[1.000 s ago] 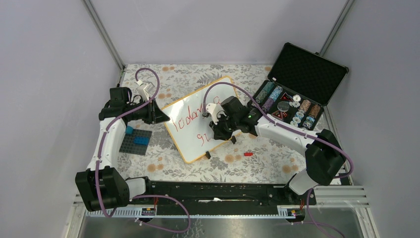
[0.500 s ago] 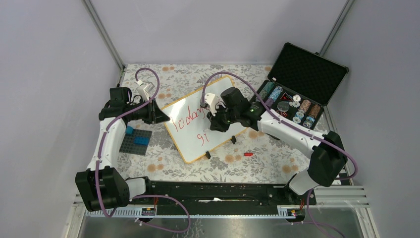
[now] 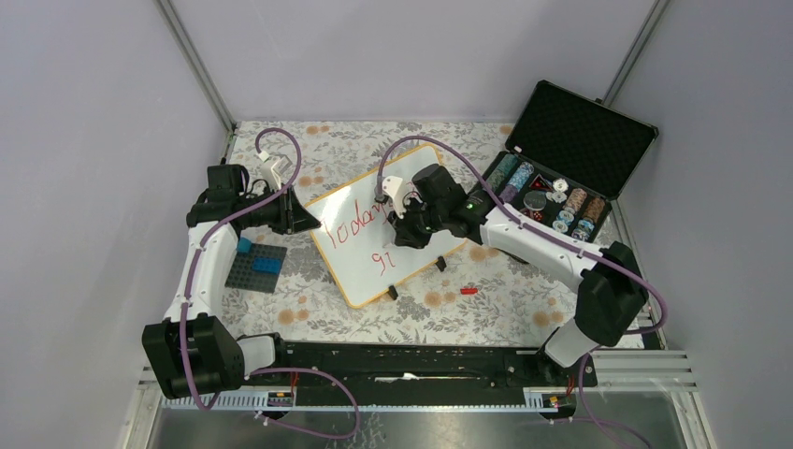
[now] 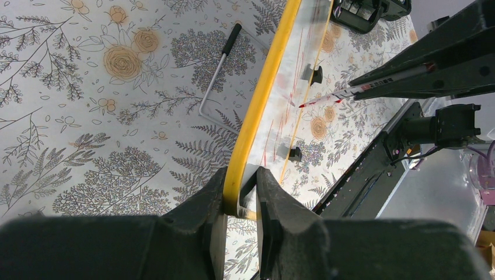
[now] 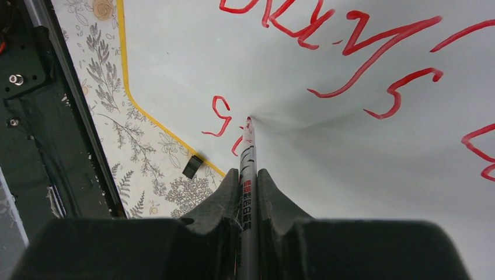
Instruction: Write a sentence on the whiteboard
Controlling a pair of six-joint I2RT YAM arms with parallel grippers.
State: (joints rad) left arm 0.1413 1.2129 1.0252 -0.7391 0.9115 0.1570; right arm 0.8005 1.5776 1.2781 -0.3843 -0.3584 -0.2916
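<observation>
Well, top view: the whiteboard (image 3: pixel 348 267) sits mid-table w/ the red sentence (image 3: pixel 360 225) on it. Left wrist: we see the left gripper (image 4: pixel 240 176) clamping its yellow rim. Right wrist: the right gripper (image 5: pixel 248 175) pinches a marker (image 5: pixel 248 146), tip touching the board.

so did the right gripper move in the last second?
Yes. The right gripper shifted away from the black foot of the board, toward the far wall and slightly left.

Whiteboard (image 3: pixel 351 268) between brick plate (image 3: pixel 257 267), left, and case (image 3: pixel 580 136), right-rear.
</observation>
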